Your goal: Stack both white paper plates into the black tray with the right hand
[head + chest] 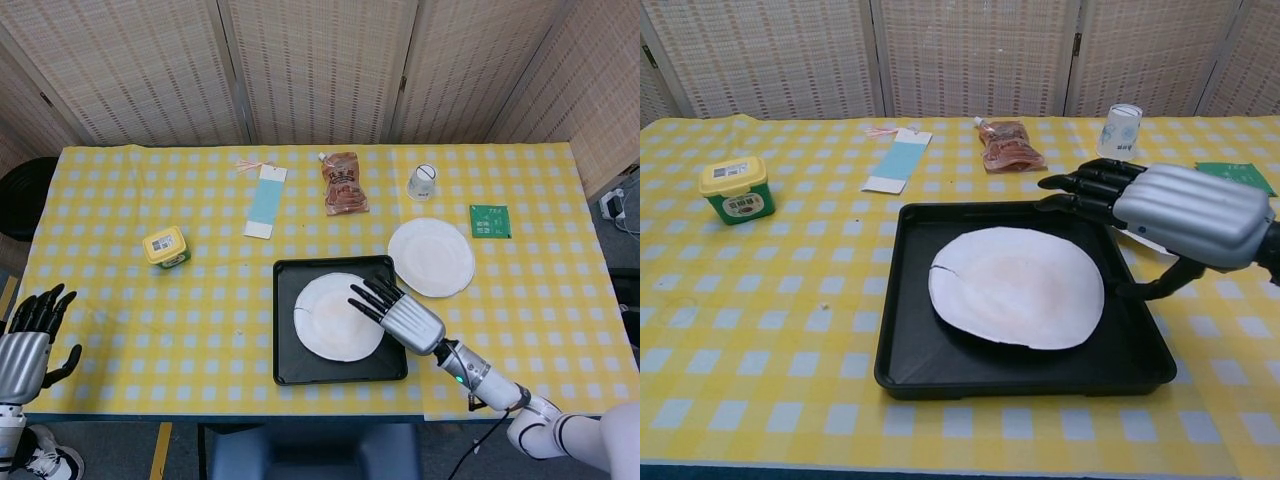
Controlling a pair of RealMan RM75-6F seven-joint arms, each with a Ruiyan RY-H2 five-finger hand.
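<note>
One plate (pixel 338 317) lies flat in the black tray (pixel 290 372), face up, slightly left of the tray's middle. Small nick visible on its left rim. Right hand (pixel 400 312) hovers over the tray's right side, fingers (pixel 1080 190) spread and holding nothing; from the chest view it appears lifted clear of the plate.

Second plate (pixel 431 256) sits on the table (pixel 200 330) just beside the tray's upper right corner, face up, near a paper cup (pixel 423 181) and a green card (pixel 490 220).

Left hand (pixel 28 340) is at the table's near left edge, fingers apart, empty.

Handling, as I judge it: thin paper, very light, bends easily, rim likely the only purchase since it lies flush on the cloth. Best taken at the near edge, thumb under, fingers on top. Could buckle or slide if pressed. Round, so no long axis; keep it level, face up.
</note>
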